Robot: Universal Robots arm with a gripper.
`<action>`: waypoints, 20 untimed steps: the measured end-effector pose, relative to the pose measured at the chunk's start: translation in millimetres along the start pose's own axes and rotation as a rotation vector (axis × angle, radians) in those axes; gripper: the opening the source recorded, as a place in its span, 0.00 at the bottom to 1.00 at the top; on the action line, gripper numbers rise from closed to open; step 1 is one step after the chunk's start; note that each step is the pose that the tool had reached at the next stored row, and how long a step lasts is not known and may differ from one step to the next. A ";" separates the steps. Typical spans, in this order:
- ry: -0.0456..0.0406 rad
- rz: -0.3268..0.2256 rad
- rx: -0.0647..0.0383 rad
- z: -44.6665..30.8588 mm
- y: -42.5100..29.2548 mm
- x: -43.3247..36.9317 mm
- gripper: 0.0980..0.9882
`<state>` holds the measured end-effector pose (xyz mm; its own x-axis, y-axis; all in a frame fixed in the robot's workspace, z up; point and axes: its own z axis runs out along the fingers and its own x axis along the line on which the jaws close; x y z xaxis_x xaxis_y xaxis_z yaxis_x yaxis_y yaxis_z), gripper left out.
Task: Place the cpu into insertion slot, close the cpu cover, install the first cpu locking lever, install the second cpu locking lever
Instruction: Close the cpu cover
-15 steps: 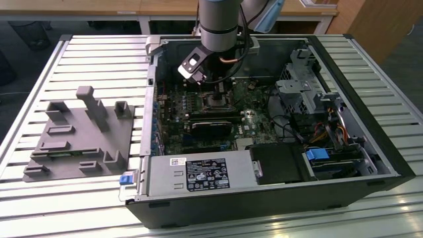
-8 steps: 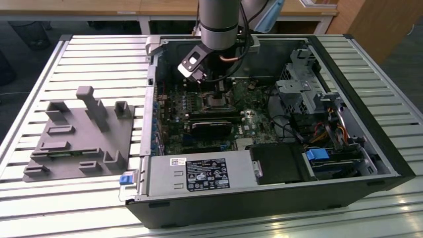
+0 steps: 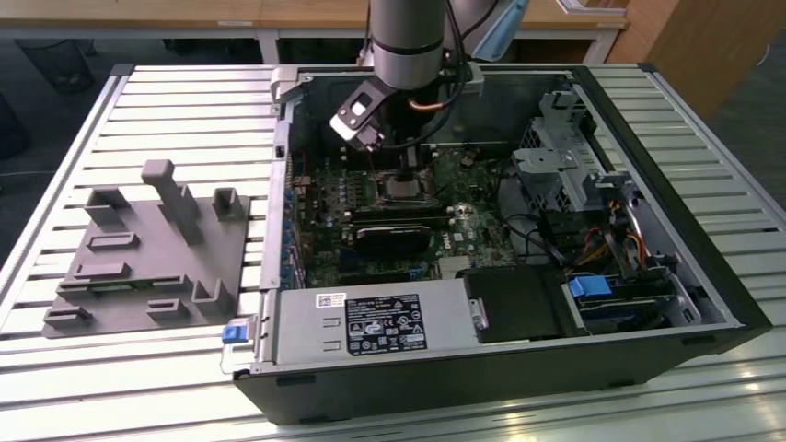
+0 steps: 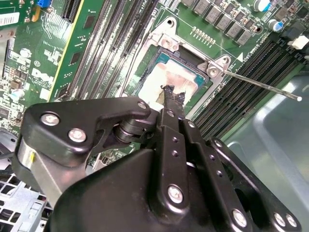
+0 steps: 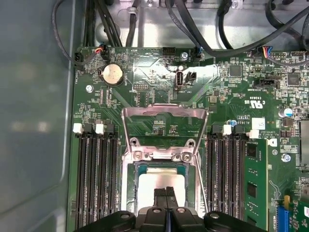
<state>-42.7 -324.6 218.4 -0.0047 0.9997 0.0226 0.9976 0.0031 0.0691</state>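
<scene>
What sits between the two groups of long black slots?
The insertion slot, with the cpu lying in it. That shows in the first wrist view.

— Condition of the cpu (image 5: 161, 180)?
— Small square chip, dull silver top, lying flat inside the insertion slot (image 5: 129, 188).
— And the slot?
— Square socket with a silvery metal frame, set into the green circuit board (image 5: 145, 77).
— The cpu cover (image 5: 164, 112)?
— Open. A thin silvery plate with a large square cut-out, swung back on its hinge, clear of the chip.
— Locking lever (image 4: 260, 85)?
— A thin metal rod, unlatched, angled away from the socket
</scene>
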 end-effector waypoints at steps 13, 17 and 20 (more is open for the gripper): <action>0.0000 0.000 0.001 -6.9 0.6 0.2 0.01; 0.0002 0.000 0.001 -16.3 1.2 0.4 0.01; 0.0001 0.000 0.001 -25.2 1.8 0.6 0.01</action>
<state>-42.6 -324.6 243.6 -0.0047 0.9997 0.0228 0.9977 0.0031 0.0681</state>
